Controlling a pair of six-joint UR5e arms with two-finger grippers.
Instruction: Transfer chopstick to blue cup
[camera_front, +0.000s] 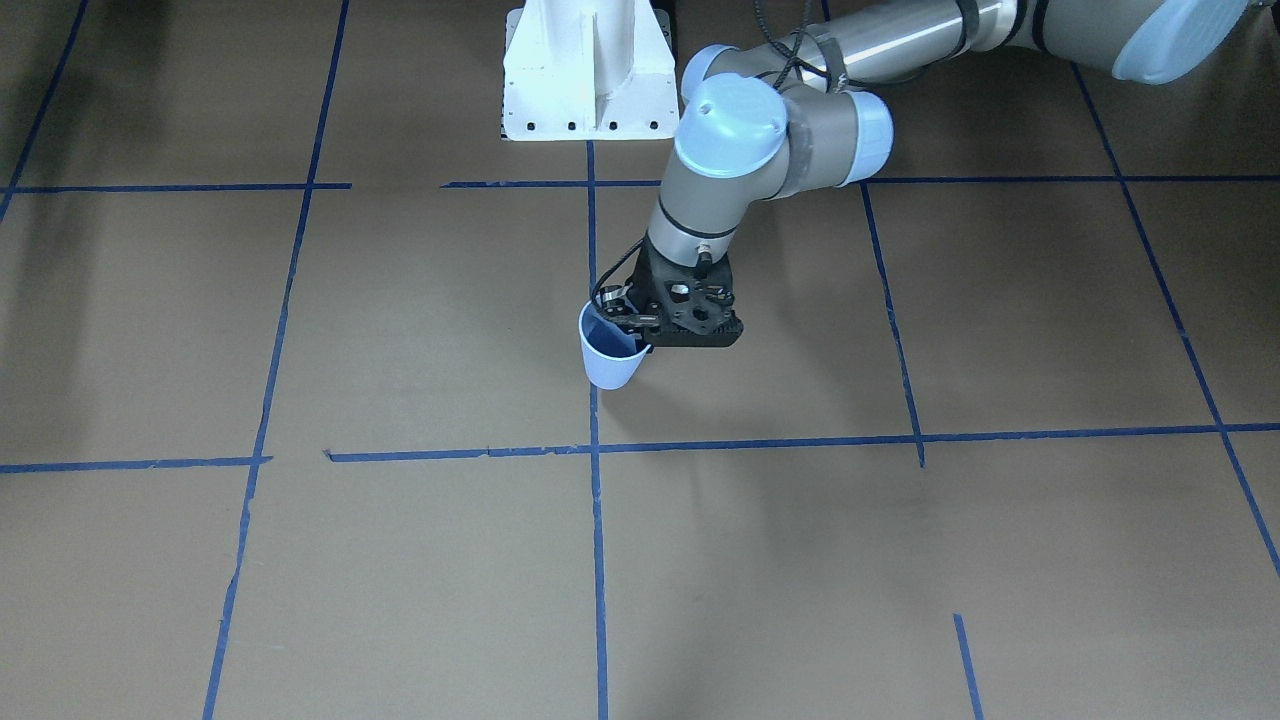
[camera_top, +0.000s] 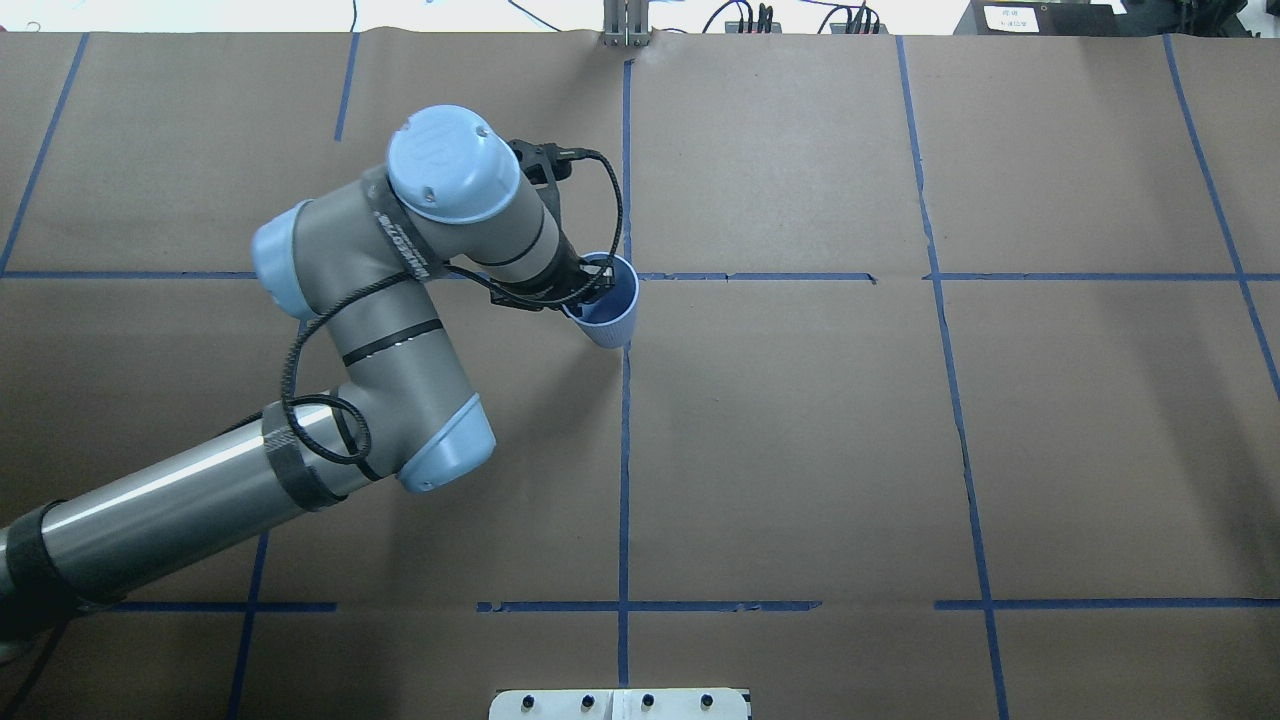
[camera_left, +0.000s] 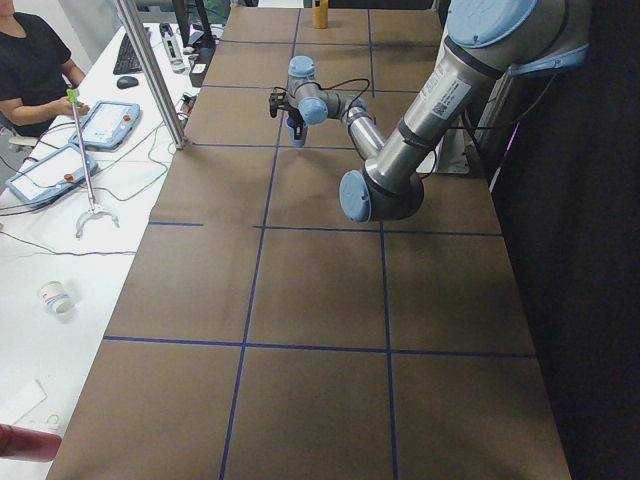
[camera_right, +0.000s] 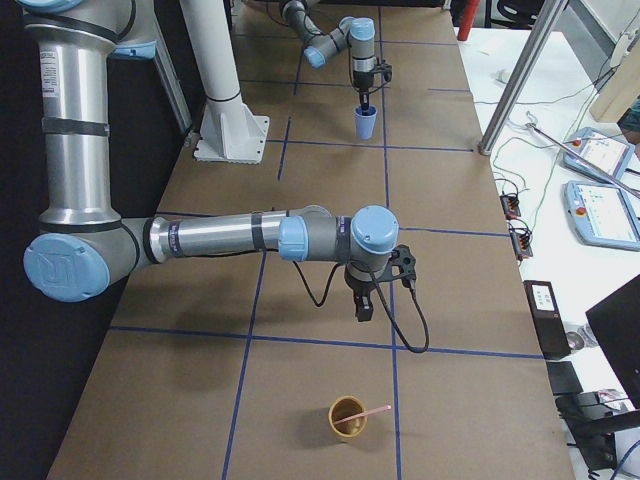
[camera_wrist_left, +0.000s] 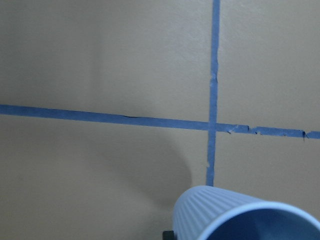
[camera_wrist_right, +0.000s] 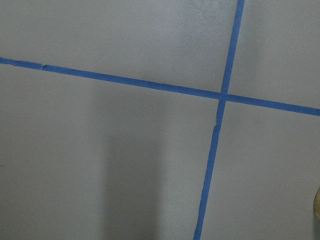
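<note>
Your paper-covered table (camera_top: 800, 450) is taped into blue squares, and the two arms work at opposite ends of it. The left arm (camera_top: 400, 330) reaches out to the blue cup (camera_front: 608, 362). The left pincer (camera_front: 632, 325) comes down on the rim from above, one finger inside and one outside, narrowed onto the wall. I judge that hold is meant to steady the cup as a target, or to bring it closer.

The right arm (camera_right: 220, 238) shows only in the right-side view. Its right pincer (camera_right: 362, 308) hangs over bare paper, and you cannot tell from there how wide it stands. Near that pincer, on its side away from the left arm, sits a tan cup (camera_right: 346, 420). The pink chopstick (camera_right: 374, 411) leans in it with its end out over the rim, well apart from the blue cup, so the pick is not yet made.
</note>
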